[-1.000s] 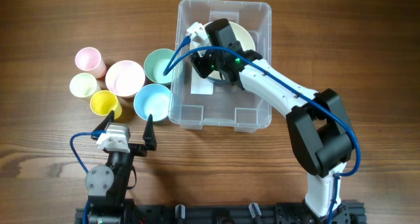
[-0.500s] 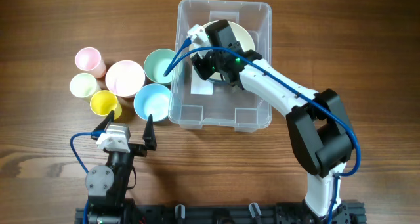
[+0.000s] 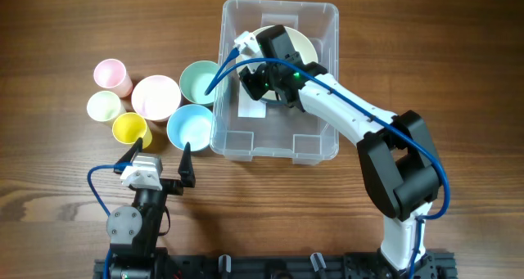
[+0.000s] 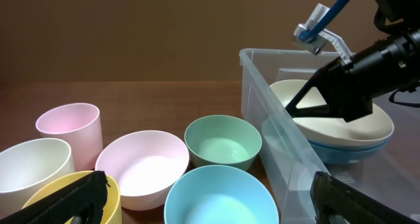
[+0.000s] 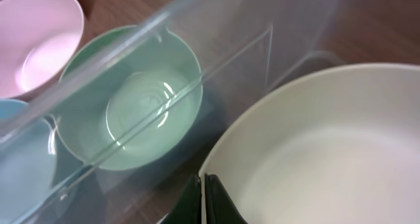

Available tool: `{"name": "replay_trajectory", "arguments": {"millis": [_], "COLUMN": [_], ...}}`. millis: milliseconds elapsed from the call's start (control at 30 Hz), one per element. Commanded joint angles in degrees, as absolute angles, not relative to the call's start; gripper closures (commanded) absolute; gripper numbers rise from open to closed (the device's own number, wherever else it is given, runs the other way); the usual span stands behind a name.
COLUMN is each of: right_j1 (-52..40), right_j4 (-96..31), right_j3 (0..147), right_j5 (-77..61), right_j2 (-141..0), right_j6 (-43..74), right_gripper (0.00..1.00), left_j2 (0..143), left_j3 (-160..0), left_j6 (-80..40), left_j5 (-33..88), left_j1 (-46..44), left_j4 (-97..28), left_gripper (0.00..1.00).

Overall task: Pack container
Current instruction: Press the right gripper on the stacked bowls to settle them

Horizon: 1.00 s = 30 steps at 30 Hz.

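Overhead: the clear container point(image 3: 277, 141) sits far-centre on the table point(image 3: 57, 222). The right gripper point(image 3: 250, 76) reaches inside it, and the left gripper point(image 3: 158, 158) is spread wide (holding nothing).
Left wrist: a cream bowl point(image 4: 382, 125) lies in the container.
Right wrist: the claw is clenched at that bowl's rim.

Far end of the large clear plastic rectangular container point(image 3: 278, 154) is blocked: a cream round bowl point(image 3: 307, 43) sits there, and the white right arm point(image 3: 348, 107) slants in across the right wall; the near end of its floor is open from above. Outside the left wall, a mint-green bowl point(image 3: 199, 81) and a light-blue bowl point(image 3: 190, 126) sit just beside it, with a pink bowl point(image 3: 155, 96), pink cup point(image 3: 111, 74), cream cup point(image 3: 104, 106) and yellow cup point(image 3: 129, 128) packed close behind. The bare wooden table point(image 3: 270, 205) in front of and right of the container gives open passage.
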State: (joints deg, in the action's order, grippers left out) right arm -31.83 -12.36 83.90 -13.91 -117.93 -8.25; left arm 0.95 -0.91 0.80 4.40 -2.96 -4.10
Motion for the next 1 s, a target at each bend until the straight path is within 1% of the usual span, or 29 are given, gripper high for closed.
{"name": "replay_trajectory", "arguments": {"millis": [0,167,800,833,900,933,967], "right_j1": [-32.03,-32.03,-31.97,-31.97,-31.77,-31.40,-31.09], "right_j4": [-11.81,-12.93,-14.15,-13.85,-13.78,-13.76,-13.76], "right_j3": [85.52,85.71,85.38,85.45,86.24,86.72,87.05], "right_j5": [-15.79,-18.52,-17.45,-17.47,-17.45,-17.45,-17.43], "right_j2": [-118.83,-118.72,-118.74,-118.72,-117.60,-116.49,-115.77], "right_j6": [-9.02,-9.04,-10.52,-10.50,-10.35,-9.96,-9.85], "right_gripper": [0.96,0.96,0.95,0.90,0.59,0.40,0.27], "left_j2": [0.93,0.93,0.93,0.93,0.93,0.93,0.93], "left_j3": [-0.32,-0.32,-0.32,-0.32,-0.32,-0.32,-0.32], "left_j6": [1.28,1.28,1.28,1.28,1.28,1.28,1.28], "left_j5": [4.47,4.45,4.45,4.45,4.45,4.45,4.45], "left_j1": [-3.11,-3.11,-3.11,-3.11,-3.11,-3.11,-3.11], "left_j4": [-3.99,-3.99,-3.99,-4.01,-4.01,-3.99,-4.01], "left_gripper": [0.00,0.00,0.00,0.00,0.00,0.00,0.00]}}
